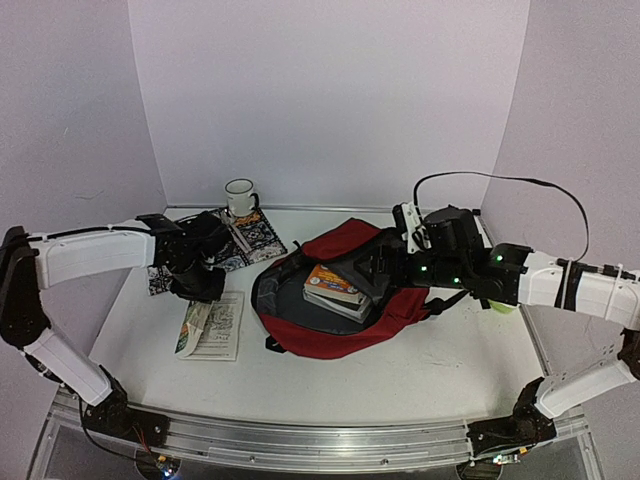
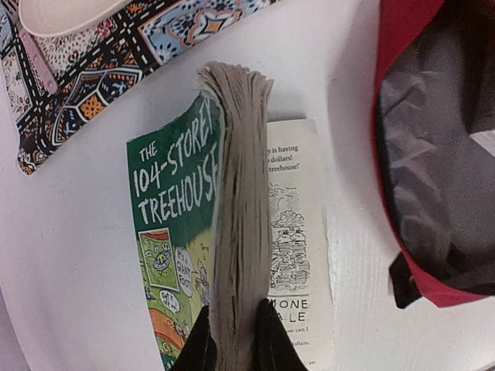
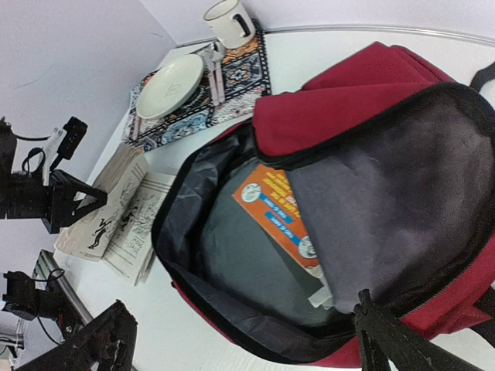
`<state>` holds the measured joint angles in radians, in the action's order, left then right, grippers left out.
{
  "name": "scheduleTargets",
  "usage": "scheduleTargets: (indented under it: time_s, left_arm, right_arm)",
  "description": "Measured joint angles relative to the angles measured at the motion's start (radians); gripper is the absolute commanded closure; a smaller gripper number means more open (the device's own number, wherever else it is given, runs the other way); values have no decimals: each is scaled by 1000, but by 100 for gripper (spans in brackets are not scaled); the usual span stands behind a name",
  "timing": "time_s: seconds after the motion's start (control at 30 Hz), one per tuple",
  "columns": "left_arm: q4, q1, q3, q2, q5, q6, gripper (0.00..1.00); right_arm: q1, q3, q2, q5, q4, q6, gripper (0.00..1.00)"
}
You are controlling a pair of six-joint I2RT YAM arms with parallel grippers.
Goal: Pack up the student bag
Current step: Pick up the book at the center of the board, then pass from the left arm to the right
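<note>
Lying unzipped on the white tabletop, the large dark red fabric student bag is set just right of the green paperback book, which is clamped by its page block in the left tool; the right tool is spread wide over the bag's mouth.

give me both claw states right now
Left claw: closed on the green book.
Right claw: open, at the student bag.

Bright, even, faintly violet light from overhead. Only soft, pale shadows fall on the white table. Overhead view slightly soft; wrist views sharper, bending toward the edges.
</note>
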<state>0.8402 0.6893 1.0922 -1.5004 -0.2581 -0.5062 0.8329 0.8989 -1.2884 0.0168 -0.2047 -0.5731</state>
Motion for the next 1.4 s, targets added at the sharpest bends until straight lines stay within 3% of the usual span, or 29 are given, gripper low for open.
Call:
scheduleTargets:
  time_s: [0.23, 0.53, 0.73, 0.93, 1.4]
  left_arm:
    - [70, 4, 89, 157, 43, 46, 100]
    - [87, 4, 237, 234, 156, 119, 100]
    - [60, 4, 235, 236, 291, 144, 100]
    - [-72, 5, 174, 235, 442, 147, 100]
    - [-270, 17, 42, 179, 563, 140, 100]
  right_arm:
    - [76, 52, -37, 7, -28, -3, 2]
    - [111, 93, -164, -30, -146, -76, 2]
    - [117, 96, -275, -56, -299, -206, 2]
    - [123, 113, -395, -90, -464, -346, 2]
    - [132, 177, -518, -161, -692, -516, 2]
